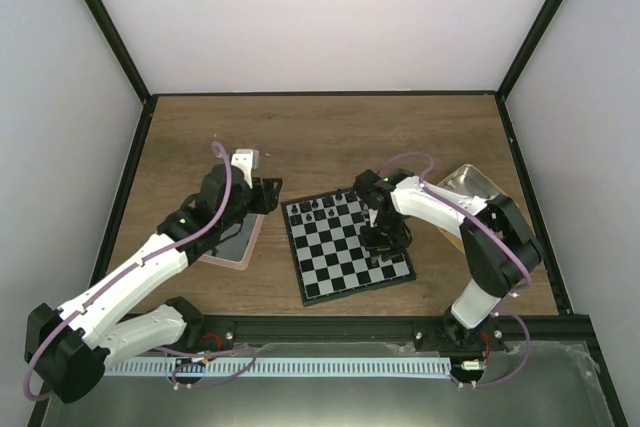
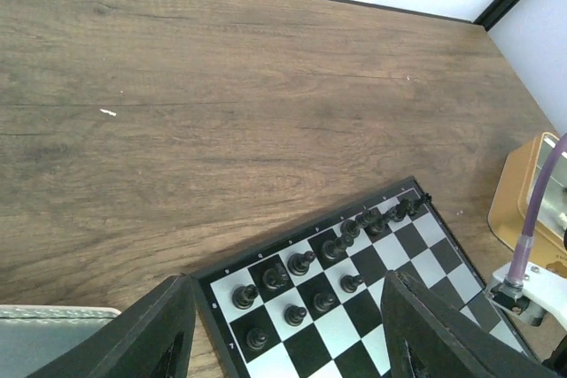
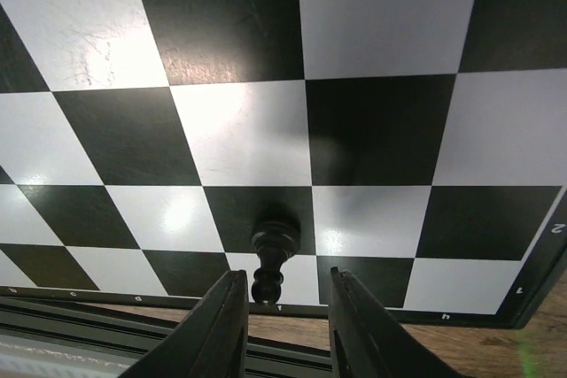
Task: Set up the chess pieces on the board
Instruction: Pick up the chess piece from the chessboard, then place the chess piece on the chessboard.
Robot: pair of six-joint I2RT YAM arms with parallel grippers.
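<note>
Our right pincer (image 3: 289, 276) straddles a black pawn (image 3: 273, 250) at the board's (image 3: 390, 33) edge, parted, probably seating it. Left pincer (image 2: 288, 288) gapes empty.

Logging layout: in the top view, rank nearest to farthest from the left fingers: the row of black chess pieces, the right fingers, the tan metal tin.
1. Row of black chess pieces, far edge of the checked board, beside the left fingers.
2. Right fingers, board's right half.
3. Tan metal tin, far right.

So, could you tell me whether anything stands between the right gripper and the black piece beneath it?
Nothing visible: the black piece stands alone on the board, between the open fingers of the right gripper.
</note>
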